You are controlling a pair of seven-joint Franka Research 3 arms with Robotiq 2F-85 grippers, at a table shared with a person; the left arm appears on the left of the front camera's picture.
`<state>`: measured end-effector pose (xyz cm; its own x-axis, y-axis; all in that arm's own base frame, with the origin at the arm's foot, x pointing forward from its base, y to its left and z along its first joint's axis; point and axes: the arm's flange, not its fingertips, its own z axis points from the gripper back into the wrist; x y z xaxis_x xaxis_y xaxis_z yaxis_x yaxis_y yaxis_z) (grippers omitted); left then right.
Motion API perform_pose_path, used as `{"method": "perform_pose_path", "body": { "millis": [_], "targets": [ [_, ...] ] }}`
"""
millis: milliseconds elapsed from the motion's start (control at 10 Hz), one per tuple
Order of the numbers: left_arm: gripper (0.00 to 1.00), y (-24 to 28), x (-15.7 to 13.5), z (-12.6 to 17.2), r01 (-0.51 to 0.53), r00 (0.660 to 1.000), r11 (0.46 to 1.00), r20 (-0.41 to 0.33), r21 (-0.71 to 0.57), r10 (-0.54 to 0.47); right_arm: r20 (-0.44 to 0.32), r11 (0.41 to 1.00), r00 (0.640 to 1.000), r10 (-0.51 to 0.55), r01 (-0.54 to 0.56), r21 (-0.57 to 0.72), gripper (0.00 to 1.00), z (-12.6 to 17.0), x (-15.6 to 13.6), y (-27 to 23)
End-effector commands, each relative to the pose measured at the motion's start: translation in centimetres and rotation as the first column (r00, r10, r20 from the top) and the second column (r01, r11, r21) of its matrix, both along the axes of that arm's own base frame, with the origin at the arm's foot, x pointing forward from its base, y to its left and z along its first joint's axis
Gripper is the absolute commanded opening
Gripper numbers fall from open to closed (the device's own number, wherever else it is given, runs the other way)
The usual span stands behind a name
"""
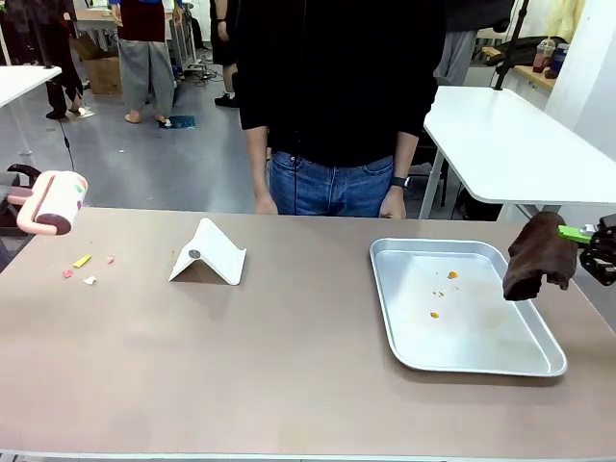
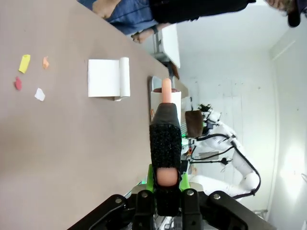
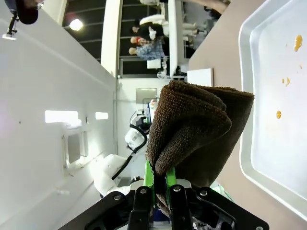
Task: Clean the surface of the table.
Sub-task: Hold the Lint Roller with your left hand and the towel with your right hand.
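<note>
Cleaning looks barely begun: counter point(image 1: 289, 375) dirty, tools held clear of it.
Paper scraps point(image 1: 82, 262) lie near its far left corner; crumbs point(image 1: 435, 314) sit in the tray point(image 1: 385, 289) toward its right edge. Left gripper point(image 2: 166, 182) clamps a roller point(image 1: 53, 202), right gripper point(image 3: 160, 178) a brown cloth point(image 1: 534, 255).
</note>
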<state>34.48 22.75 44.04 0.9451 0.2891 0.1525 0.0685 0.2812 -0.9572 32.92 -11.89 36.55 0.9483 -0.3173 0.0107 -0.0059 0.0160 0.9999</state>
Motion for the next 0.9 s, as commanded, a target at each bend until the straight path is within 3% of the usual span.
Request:
{"method": "perform_pose_path", "body": {
  "millis": [0, 800],
  "targets": [
    [0.15, 0.2, -0.26, 0.41, 0.023, 1.0, 0.999, 0.007, 0.038, -0.023, 0.006, 1.0, 1.0, 0.009, -0.009, -0.008, 0.0, 0.29, 0.12, 0.34],
    [0.15, 0.2, -0.26, 0.41, 0.023, 1.0, 0.999, 0.007, 0.038, -0.023, 0.006, 1.0, 1.0, 0.009, -0.009, -0.008, 0.0, 0.29, 0.12, 0.34]
  ]
}}
